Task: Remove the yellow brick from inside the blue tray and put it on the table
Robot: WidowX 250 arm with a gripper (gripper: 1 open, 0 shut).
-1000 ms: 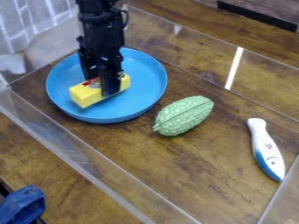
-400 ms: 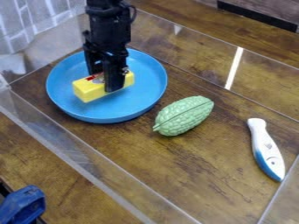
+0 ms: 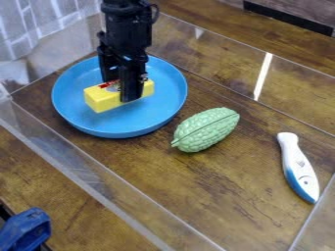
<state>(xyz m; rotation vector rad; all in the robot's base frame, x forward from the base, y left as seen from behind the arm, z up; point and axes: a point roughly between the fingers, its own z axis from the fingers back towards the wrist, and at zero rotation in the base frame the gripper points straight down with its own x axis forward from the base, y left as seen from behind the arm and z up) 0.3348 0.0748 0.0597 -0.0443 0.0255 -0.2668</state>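
The yellow brick (image 3: pixel 100 96) lies inside the blue tray (image 3: pixel 147 120), left of the tray's middle. My black gripper (image 3: pixel 124 91) comes straight down on it, with a finger on each long side, shut on the brick's right half. The fingers hide only part of that half, and a red and white label shows on the brick's top between them. The brick's underside looks to be at or just above the tray floor; I cannot tell which. The tray rests on the dark wooden table (image 3: pixel 124 191) at the back left.
A green ridged vegetable (image 3: pixel 206 129) lies on the table just right of the tray. A white and blue tool (image 3: pixel 297 165) lies at the far right. Clear glossy panels edge the tabletop. A blue object (image 3: pixel 23 232) shows at the bottom left corner.
The gripper and the brick between its fingers have shifted together a little to the right and toward the back of the tray. Vegetable and tool have stayed put.
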